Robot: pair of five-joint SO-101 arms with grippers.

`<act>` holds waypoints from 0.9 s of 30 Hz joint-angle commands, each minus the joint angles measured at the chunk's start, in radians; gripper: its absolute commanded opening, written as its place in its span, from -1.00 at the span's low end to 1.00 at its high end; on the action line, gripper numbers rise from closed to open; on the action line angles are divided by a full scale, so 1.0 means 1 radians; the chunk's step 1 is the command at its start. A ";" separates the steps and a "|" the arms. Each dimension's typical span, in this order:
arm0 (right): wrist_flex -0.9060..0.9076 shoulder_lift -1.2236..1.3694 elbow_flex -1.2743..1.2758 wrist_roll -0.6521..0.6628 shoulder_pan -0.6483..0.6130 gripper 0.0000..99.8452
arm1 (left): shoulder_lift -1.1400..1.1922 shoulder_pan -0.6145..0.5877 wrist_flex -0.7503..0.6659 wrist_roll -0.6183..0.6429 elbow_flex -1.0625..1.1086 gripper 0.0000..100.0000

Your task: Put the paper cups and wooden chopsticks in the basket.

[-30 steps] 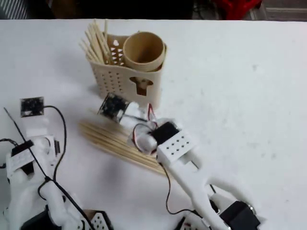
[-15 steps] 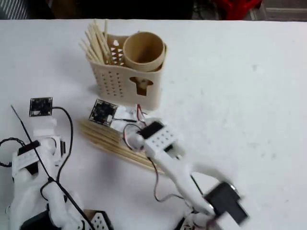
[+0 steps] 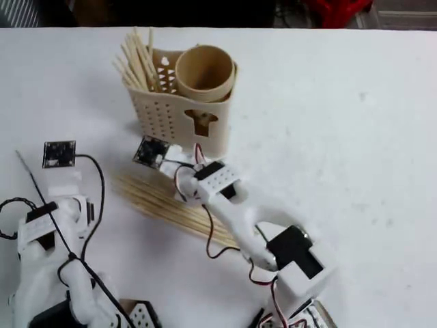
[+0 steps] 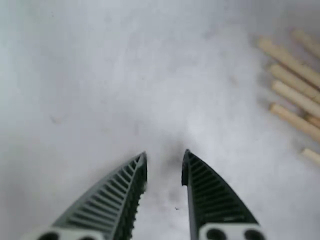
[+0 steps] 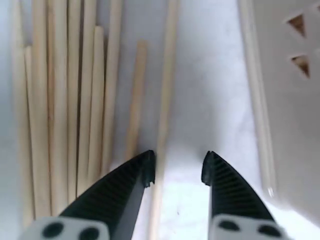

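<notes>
Near tabletop's far edge by basket (image 3: 179, 119), right tool (image 5: 177, 167) half-open, empty: centre it over 1 chopstick (image 5: 166, 100) b4 squeezing.

I'm noting the table (image 3: 355, 123) as plain white. The basket (image 3: 179, 121) is showing cream, patterned with rows of small holes and triangle cutouts. The cup (image 3: 205, 74) is reading tan, the chopsticks (image 3: 167, 203) pale wood. My left gripper (image 4: 164, 161) and right gripper (image 5: 177, 167) are showing black, ribbed.

surface: white table (image 3: 355, 102) | 11 o'clock: cream perforated plastic basket (image 3: 160, 119), upright | 8 o'clock: loose pale wooden chopsticks (image 3: 147, 195), lying flat near basket
</notes>
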 commanded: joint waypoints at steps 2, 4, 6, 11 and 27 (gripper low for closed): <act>0.012 0.028 -0.037 0.015 0.008 -0.76 | -0.007 -0.008 -0.018 0.009 -0.003 -0.74; 0.036 0.033 -0.055 0.008 0.010 -0.96 | -0.007 -0.008 -0.018 0.009 -0.003 -0.74; 0.054 0.031 -0.058 0.006 0.010 -0.94 | -0.007 -0.008 -0.018 0.012 -0.003 -0.74; 0.102 -0.001 -0.061 -0.055 0.008 -0.97 | -0.007 -0.008 -0.018 0.012 -0.002 -0.74; 0.189 -0.846 0.163 -0.258 0.010 -0.97 | -0.007 -0.007 -0.018 0.009 -0.002 -0.74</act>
